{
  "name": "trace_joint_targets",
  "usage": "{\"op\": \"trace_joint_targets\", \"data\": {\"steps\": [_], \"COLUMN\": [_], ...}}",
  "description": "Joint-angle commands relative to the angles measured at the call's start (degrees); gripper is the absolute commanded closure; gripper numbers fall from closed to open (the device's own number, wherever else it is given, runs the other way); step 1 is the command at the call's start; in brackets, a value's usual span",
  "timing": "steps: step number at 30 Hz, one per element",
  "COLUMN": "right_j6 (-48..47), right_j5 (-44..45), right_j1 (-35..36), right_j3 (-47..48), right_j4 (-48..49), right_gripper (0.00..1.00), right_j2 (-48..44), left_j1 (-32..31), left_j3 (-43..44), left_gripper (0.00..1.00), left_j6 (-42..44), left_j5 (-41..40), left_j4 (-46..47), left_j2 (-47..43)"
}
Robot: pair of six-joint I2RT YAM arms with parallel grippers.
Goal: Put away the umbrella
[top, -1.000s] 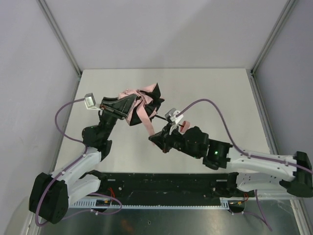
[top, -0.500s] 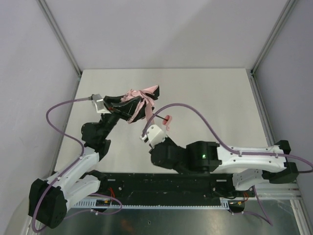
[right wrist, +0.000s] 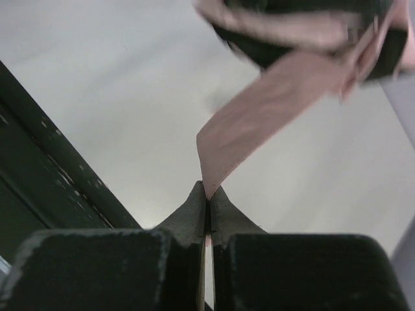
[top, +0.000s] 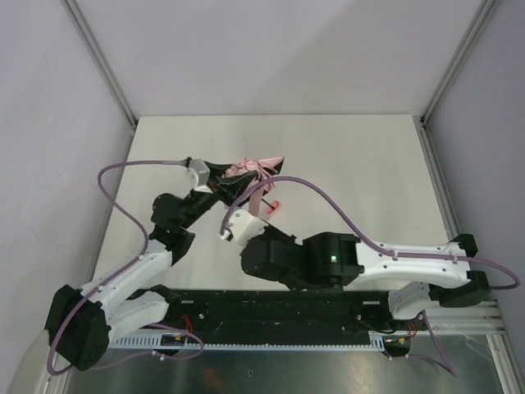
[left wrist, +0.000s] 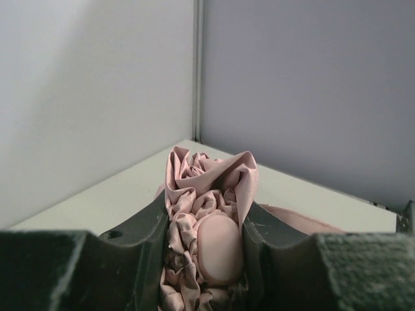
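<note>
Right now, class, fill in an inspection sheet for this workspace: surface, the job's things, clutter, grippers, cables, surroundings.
Surface: pale table, no marks seen.
Job's things: umbrella, pale pink, folded and bunched, at the table's left-centre. Its strap is drawn out toward the right arm.
Clutter: nothing seen.
Grippers: left gripper shut on the umbrella's bunched fabric. Right gripper shut on the strap's end.
Cables: purple left cable loops wide off its arm. Purple right cable arcs over the table near the umbrella.
Surroundings: grey walls with metal corner posts.
</note>
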Motion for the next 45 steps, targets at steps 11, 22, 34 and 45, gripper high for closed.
{"op": "trace_joint_targets", "data": {"steps": [11,22,34,45], "right_j6": [-7.92,7.40,23.45,35.57], "right_j5": [-23.96,-38.76,-36.49,-33.23], "right_j1": [-9.09,-14.73,-18.33,-25.04], "right_j3": [10.83,10.08,-13.29,-38.45], "right_j4": [26.20,21.60,38.99,69.15], "right_gripper": [0.90,0.64,0.15,0.10], "right_j2": [8.49,7.11,-15.09,-30.58], "left_j1": [-6.67,-6.71,-4.51,-0.88], "left_j3": [4.23,8.76,21.17,29.15], "left_gripper": [1.00,1.00,1.00,1.00], "left_j6": [-8.64,-28.87,-32.22,-43.90], "left_j5": [-8.44,-19.52,-25.40,-30.65], "left_j4": [15.59,34.85,39.66,44.70], "left_j2": [11.53,17.92,20.13,21.31]}}
